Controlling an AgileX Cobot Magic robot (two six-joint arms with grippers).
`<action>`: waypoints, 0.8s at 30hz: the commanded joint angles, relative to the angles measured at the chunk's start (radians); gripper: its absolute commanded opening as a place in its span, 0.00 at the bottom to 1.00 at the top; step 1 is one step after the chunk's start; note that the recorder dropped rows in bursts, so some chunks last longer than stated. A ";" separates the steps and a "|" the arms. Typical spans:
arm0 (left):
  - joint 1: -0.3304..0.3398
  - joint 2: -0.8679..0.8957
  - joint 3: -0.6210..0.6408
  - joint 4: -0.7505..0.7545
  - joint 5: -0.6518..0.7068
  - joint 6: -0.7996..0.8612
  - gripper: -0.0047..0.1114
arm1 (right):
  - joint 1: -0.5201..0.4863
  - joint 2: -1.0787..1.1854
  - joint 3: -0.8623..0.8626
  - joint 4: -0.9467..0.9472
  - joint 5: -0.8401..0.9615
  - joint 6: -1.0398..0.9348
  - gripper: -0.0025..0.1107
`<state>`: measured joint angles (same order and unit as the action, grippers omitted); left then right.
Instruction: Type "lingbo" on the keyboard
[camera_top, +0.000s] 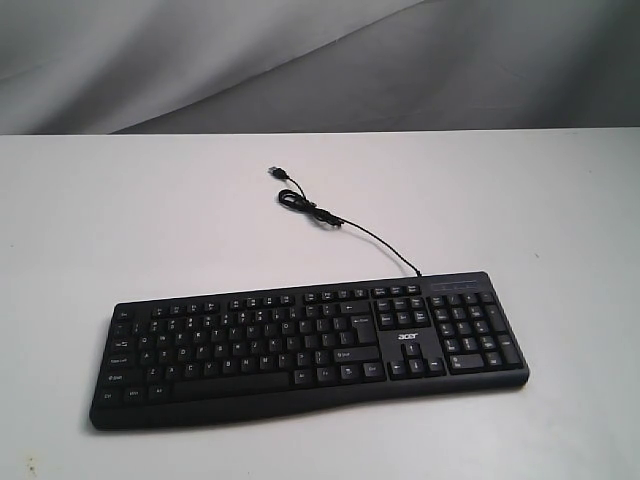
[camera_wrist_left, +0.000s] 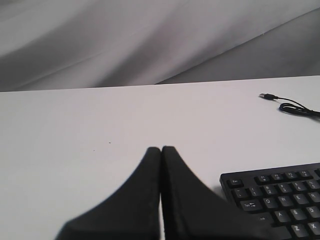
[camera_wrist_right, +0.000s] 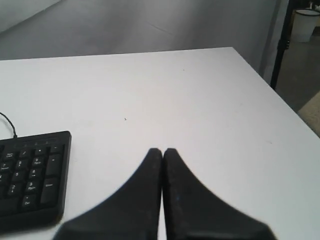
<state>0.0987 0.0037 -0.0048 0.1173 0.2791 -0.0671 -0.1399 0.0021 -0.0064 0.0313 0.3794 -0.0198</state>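
The black keyboard (camera_top: 310, 345) with white legends and an "acer" logo lies near the front of the white table (camera_top: 120, 220). Its thin USB cable (camera_top: 330, 215) trails toward the back. Neither gripper shows in the exterior view. In the left wrist view my left gripper (camera_wrist_left: 161, 148) is shut, empty, over bare table beside the keyboard's Esc corner (camera_wrist_left: 277, 200). In the right wrist view my right gripper (camera_wrist_right: 162, 150) is shut, empty, over bare table beside the keyboard's number pad end (camera_wrist_right: 32, 182).
Grey cloth (camera_top: 300, 60) hangs behind the table. The right wrist view shows the table's side edge (camera_wrist_right: 265, 75), with a dark post (camera_wrist_right: 284, 35) and a white bin (camera_wrist_right: 305, 22) on the floor beyond it.
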 joint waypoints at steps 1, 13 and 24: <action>0.001 -0.004 0.005 0.000 -0.013 -0.002 0.04 | 0.074 -0.002 0.006 0.006 -0.032 -0.033 0.02; 0.001 -0.004 0.005 0.000 -0.013 -0.002 0.04 | 0.119 -0.002 0.006 0.014 -0.035 -0.025 0.02; 0.001 -0.004 0.005 0.000 -0.013 -0.002 0.04 | 0.119 -0.002 0.006 0.014 -0.035 -0.025 0.02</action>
<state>0.0987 0.0037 -0.0048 0.1173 0.2791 -0.0671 -0.0234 0.0021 -0.0041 0.0407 0.3590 -0.0421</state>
